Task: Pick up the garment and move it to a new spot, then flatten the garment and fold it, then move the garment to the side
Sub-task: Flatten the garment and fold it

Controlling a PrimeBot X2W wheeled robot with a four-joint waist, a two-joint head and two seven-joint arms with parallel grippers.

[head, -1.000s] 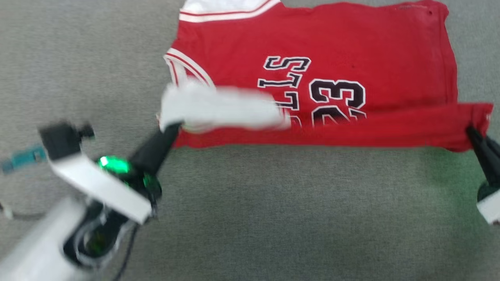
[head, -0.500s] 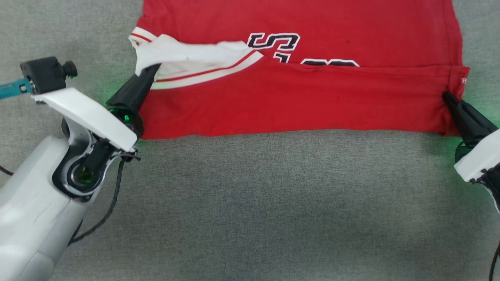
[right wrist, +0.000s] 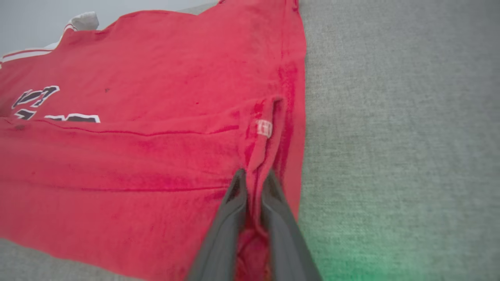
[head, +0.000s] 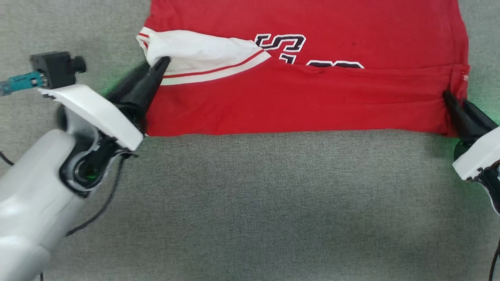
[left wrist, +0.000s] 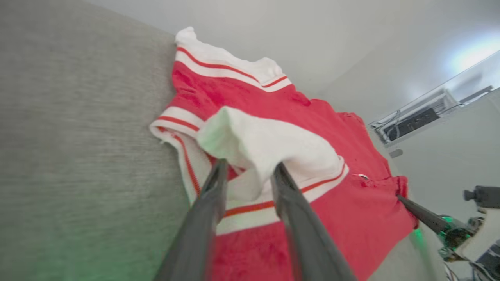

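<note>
One garment (head: 297,101) lies spread on the gray carpeted surface (head: 273,203), stretched between two claws, its near edge folded over so that a doubled red band runs from one claw to the other. The left claw (head: 156,64) stands with its two fingers spread; seen from the left wrist (left wrist: 250,167), the white sleeve (left wrist: 265,144) bunches up right at its tips and sags loosely into the gap between them, blocking the red cloth beyond. A second white sleeve (left wrist: 218,62) lies flat well beyond that, at the shirt's far edge. Behind the left claw, on its wrist, sits one small black camera (head: 54,68) with a teal plug (head: 19,82), and one black cable (head: 105,203) hangs below. The right claw (head: 455,99) pinches the garment's hem corner, its fingers pressed together on a ridge of red cloth (right wrist: 254,173); one small white label (right wrist: 264,128) sits just beyond its tips. Black-and-white lettering (head: 281,41) shows past the fold, between both claws.
</note>
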